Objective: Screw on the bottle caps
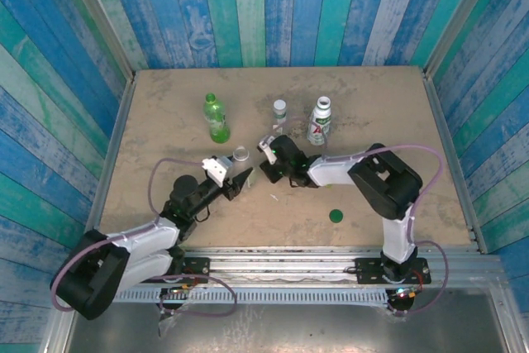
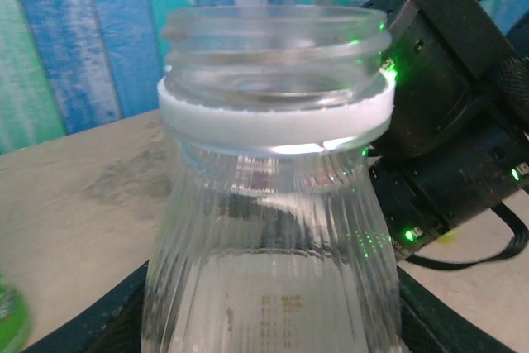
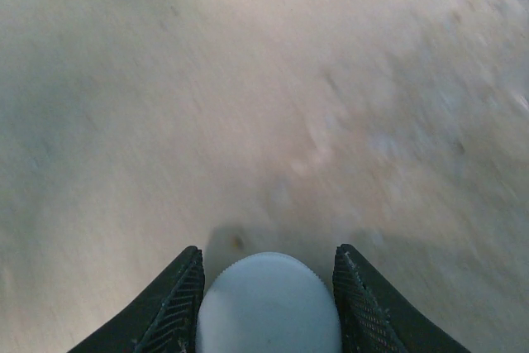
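A short clear bottle [image 2: 273, 121] with an open mouth and a white neck ring stands upright in my left gripper [image 2: 273, 320], which is shut on its ribbed body. Seen from above, that bottle [image 1: 240, 155] sits mid-table with the left gripper [image 1: 240, 176] at its near side. My right gripper [image 3: 269, 250] is shut on a white ribbed bottle cap [image 3: 269, 303] just above the bare tabletop. From overhead the right gripper [image 1: 269, 173] is just right of the clear bottle. A dark green cap [image 1: 335, 216] lies loose on the table.
At the back stand a green bottle [image 1: 216, 118], a small clear bottle [image 1: 279, 110] with a white top, and a white labelled bottle [image 1: 319, 122]. The right arm's black wrist [image 2: 446, 121] sits close behind the held bottle. Blue plank walls [image 1: 264, 6] enclose the table.
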You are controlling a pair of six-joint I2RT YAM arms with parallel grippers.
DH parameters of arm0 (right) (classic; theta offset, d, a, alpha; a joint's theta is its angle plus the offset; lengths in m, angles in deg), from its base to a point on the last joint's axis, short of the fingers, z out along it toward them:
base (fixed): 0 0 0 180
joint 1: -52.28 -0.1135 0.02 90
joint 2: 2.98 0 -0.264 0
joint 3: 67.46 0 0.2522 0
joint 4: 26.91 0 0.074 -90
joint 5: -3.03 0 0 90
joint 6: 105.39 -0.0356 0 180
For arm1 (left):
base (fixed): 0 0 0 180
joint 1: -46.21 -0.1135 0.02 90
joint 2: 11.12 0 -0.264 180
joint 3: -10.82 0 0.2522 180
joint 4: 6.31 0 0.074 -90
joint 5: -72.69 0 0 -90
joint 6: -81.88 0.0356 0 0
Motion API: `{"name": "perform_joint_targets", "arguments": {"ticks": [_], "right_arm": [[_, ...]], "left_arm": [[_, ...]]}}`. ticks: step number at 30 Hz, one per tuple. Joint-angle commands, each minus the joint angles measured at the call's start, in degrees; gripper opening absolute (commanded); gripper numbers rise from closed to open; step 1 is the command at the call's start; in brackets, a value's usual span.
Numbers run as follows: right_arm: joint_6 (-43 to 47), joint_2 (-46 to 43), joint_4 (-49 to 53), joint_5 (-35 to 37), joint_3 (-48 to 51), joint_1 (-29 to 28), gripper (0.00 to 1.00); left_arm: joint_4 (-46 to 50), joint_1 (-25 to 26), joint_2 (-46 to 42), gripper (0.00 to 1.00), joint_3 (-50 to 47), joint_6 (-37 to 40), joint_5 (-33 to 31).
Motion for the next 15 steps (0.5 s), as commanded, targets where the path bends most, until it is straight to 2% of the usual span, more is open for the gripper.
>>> {"name": "perform_joint_targets", "arguments": {"ticks": [1,10,15], "right_arm": [[-2.22,-3.81,-1.42,2.95,6.89,0.77,0.37],[-8.13,-17.13,-3.33,10.03,23.65,0.71,0.39],[-8.53,-19.58,-3.83,11.78,27.28,0.66,0.42]], "left_arm": [[-7.15,1.12,2.4,0.56,1.1,1.5,5.65],[-18.06,4.62,10.68,0.55,1.48,-1.45,13.56],[-22.85,7.85,18.24,0.55,2.82,-1.41,14.13]]}}
